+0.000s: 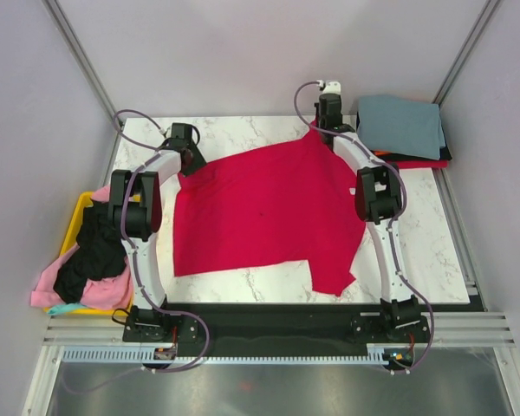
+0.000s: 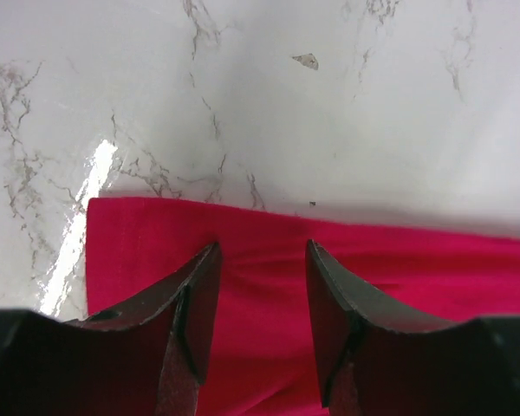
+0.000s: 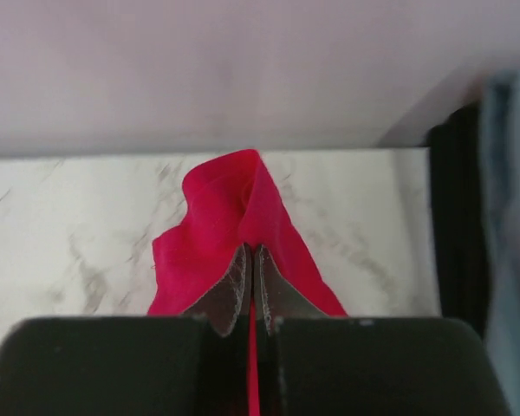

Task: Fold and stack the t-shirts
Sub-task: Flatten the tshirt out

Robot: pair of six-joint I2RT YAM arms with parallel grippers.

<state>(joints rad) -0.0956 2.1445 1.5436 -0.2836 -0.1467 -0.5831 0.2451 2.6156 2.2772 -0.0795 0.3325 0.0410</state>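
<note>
A crimson-red t-shirt (image 1: pixel 269 217) lies spread on the marble table (image 1: pixel 416 251). My left gripper (image 1: pixel 191 160) is at the shirt's far left corner. In the left wrist view its jaws (image 2: pixel 262 247) stand open over the flat red cloth (image 2: pixel 260 329), close to the cloth's edge, with nothing pinched. My right gripper (image 1: pixel 326 130) is at the far right corner. In the right wrist view it (image 3: pixel 251 251) is shut on a raised fold of the red t-shirt (image 3: pixel 230 204), which peaks above the fingertips.
A stack of folded t-shirts sits at the far right, grey-blue (image 1: pixel 403 126) on top, black and red edges beneath. At the left edge a yellow bin (image 1: pixel 76 217) holds black (image 1: pixel 91 251) and pink (image 1: pixel 48 290) shirts. Walls close in the back.
</note>
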